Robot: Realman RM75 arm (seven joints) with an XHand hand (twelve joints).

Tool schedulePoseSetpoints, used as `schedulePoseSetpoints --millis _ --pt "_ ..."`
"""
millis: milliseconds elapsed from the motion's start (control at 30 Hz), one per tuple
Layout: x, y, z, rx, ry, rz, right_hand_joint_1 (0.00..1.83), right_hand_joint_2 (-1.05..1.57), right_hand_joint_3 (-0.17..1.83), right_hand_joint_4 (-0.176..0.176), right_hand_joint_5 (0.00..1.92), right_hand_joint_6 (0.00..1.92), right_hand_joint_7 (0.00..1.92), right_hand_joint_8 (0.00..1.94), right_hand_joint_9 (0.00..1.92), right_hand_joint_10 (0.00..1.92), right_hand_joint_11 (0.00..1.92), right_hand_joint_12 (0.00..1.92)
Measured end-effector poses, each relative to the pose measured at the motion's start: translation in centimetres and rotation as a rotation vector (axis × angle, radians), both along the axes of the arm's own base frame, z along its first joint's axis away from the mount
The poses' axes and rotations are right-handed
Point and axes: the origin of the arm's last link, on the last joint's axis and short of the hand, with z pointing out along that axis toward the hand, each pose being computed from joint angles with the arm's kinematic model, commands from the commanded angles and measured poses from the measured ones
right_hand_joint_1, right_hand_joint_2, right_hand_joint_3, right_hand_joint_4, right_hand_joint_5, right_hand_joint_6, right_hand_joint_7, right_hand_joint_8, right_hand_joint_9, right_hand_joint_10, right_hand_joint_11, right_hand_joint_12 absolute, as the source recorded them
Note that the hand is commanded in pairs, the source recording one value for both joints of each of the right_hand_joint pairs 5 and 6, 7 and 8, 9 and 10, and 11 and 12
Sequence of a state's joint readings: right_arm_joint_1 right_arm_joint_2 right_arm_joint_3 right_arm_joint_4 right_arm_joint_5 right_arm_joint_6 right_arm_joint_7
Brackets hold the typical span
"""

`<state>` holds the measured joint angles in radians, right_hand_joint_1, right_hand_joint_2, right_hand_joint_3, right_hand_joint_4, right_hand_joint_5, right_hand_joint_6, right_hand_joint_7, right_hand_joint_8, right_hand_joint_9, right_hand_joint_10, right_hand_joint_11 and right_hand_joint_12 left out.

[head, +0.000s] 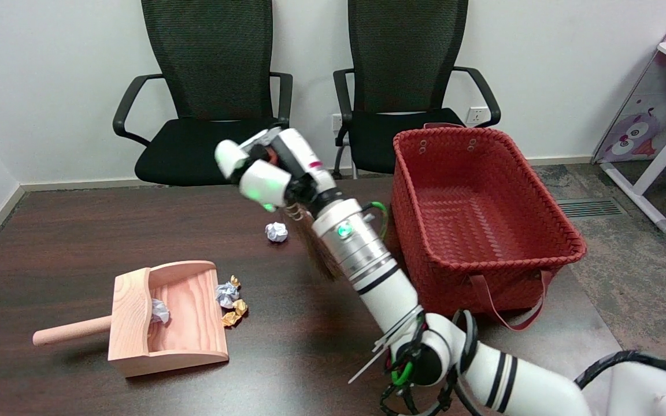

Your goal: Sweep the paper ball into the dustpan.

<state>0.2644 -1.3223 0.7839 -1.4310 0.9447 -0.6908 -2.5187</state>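
White wall (50,69) behind, with a pale skirting board (78,185) and a socket (476,115). Two black mesh office chairs (211,104) (408,86) stand side by side beyond the dark wood worktop (78,231). Grey mottled carpet (628,271) at right; a white-and-pink shelf unit (657,115) in the far right corner.

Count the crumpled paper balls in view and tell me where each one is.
5. One white paper ball lies on the table by the broom; one inside the dustpan; a bluish one and two gold ones at its mouth. Others may be hidden.
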Motion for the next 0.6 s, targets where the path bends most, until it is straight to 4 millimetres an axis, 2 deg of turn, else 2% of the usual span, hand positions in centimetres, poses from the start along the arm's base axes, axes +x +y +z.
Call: schedulePoseSetpoints --millis 267,600 --pt "-0.3 0.6 -3.8 -0.005 0.149 0.062 0.94 1.57 1.83 0.119 1.92 1.92 1.92 1.92 1.92 1.92 1.92 1.92" --pt "-2.4 0.5 -7.7 -0.016 0.253 0.011 0.94 1.57 1.83 0.114 1.92 1.92 1.92 1.92 1.92 1.92 1.92 1.92"
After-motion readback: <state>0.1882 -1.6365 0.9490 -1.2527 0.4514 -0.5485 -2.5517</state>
